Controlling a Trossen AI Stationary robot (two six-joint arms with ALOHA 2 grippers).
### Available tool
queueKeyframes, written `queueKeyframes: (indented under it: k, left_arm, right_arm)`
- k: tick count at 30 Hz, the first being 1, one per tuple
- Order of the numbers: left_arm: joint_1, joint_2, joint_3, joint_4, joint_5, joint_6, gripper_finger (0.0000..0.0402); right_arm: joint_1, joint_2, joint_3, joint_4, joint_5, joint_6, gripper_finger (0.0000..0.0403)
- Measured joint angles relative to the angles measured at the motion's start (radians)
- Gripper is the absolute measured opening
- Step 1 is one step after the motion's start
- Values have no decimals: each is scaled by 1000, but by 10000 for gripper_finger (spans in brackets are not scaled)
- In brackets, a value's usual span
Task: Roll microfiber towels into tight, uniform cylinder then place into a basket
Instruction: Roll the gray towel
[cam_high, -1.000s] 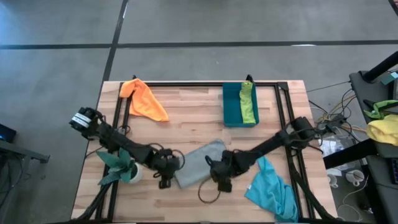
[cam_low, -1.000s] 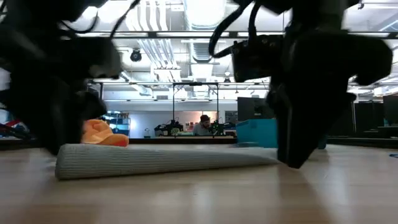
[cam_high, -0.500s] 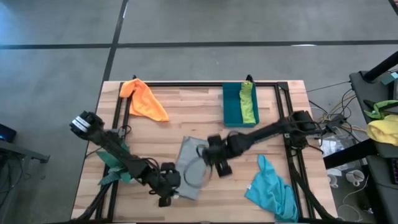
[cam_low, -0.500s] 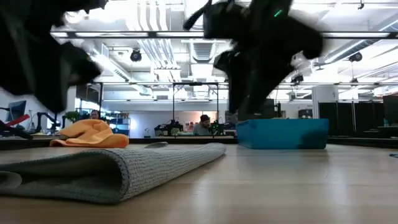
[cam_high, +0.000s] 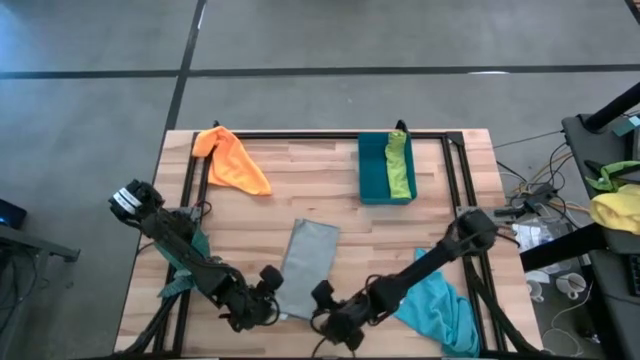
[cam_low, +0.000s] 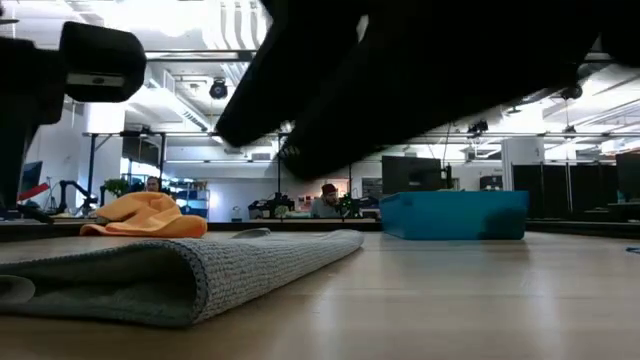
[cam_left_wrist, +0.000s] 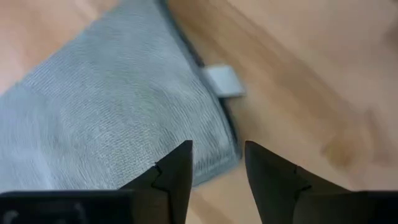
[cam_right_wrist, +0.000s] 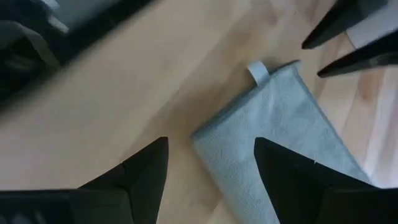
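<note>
A grey towel (cam_high: 307, 264), folded into a narrow strip, lies flat in the middle of the table and runs from far to near. My left gripper (cam_left_wrist: 217, 149) hovers open over the left corner of the towel's near end (cam_left_wrist: 205, 140), beside the white tag (cam_left_wrist: 222, 81). My right gripper (cam_right_wrist: 210, 144) hovers open just right of the same end. In the high view they are my left gripper (cam_high: 268, 300) and my right gripper (cam_high: 325, 305). The teal basket (cam_high: 372, 170) at the far right holds a rolled lime green towel (cam_high: 400, 166).
An orange towel (cam_high: 232, 160) lies crumpled at the far left. A turquoise towel (cam_high: 440, 305) lies crumpled at the near right, under my right arm. A small plant (cam_high: 185, 268) stands at the left edge beneath my left arm. Bare wood surrounds the grey towel.
The grey towel has turned about on the table, from lying slantwise across it to lying lengthwise from far to near. My right gripper went toward the far edge, then came back to the towel's near end. My left gripper went toward the near edge. Both wrists have rolled.
</note>
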Motion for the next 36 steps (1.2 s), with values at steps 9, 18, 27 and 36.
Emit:
queueKeyframes:
  k: [9,18,27,36]
  left_arm:
    - [5,0,-69,54,20,389,185]
    - [18,25,-108,202,23,404,187]
    - [21,137,-76,274,22,341,105]
    - [22,121,-49,253,23,122,12]
  right_arm:
    - [1,169,225,-124,66,-53,235]
    - [-2,160,305,-314,65,12,232]
    - [-15,160,240,-283,67,34,194]
    - [7,161,254,-262,117,116,22]
